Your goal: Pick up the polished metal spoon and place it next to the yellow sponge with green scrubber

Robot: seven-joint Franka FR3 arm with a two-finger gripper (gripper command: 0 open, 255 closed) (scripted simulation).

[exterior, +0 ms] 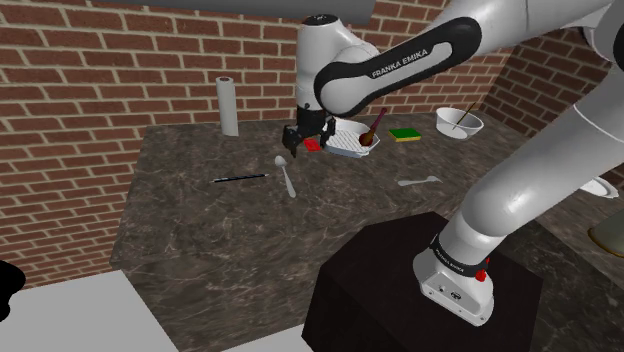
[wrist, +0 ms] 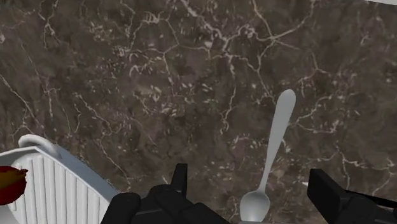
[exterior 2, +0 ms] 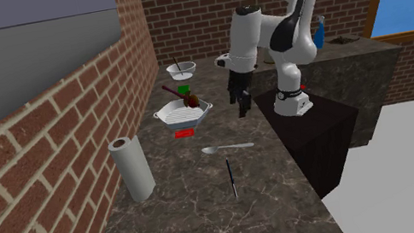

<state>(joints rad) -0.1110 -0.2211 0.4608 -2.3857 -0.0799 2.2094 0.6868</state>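
Gripper [wrist: 250, 177], spread, hovers over the spoon [wrist: 278, 137] on the table [wrist: 159, 76]: approach step. Next, lower and pinch it.

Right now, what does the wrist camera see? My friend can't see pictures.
A shiny grey spoon lies on a dark marbled counter, its bowl end untouched between the fingers of the open black claw. A white ribbed dish sits beside the claw.

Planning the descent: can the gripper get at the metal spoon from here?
Probably yes. The gripper is open above the metal spoon, whose bowl lies between its fingers. Bare dark veined countertop surrounds the spoon; the white ribbed dish stands off to one side, apart.
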